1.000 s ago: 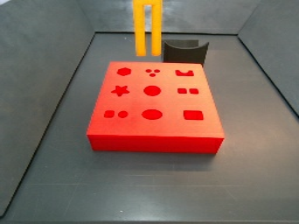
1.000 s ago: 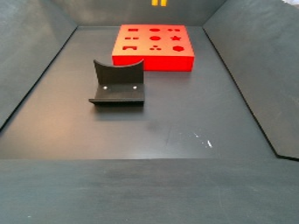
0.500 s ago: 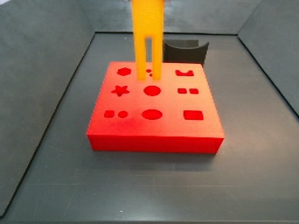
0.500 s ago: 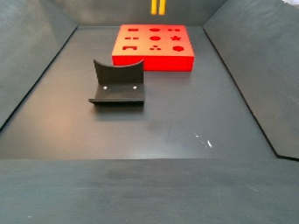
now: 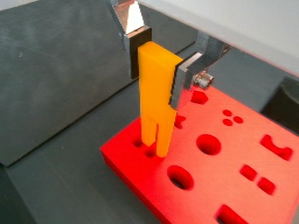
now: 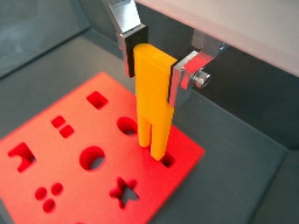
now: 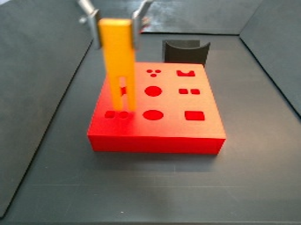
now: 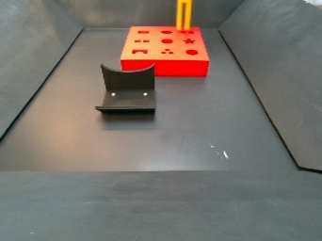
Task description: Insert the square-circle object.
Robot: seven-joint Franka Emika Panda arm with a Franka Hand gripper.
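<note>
My gripper [image 5: 158, 54] is shut on the square-circle object [image 5: 156, 92], a long orange-yellow bar held upright with its two prongs pointing down. It shows in both wrist views [image 6: 152, 96] and both side views [image 7: 116, 57] [image 8: 184, 13]. The prong tips hang at the top face of the red block [image 7: 165, 123], close to one corner, by a pair of small holes [image 7: 118, 114]. I cannot tell whether the tips are inside the holes. The gripper [image 6: 156, 59] grips the bar's upper end; in a side view its fingers [image 7: 88, 12] show at the frame's edge.
The red block [image 8: 151, 64] carries several shaped holes and stands on the dark floor between grey sloping walls. The dark fixture [image 8: 127, 89] stands apart from the block, and also shows behind it [image 7: 185, 50].
My gripper has carried the bar from high above the block sideways to the corner with the pair of small holes, and lower.
</note>
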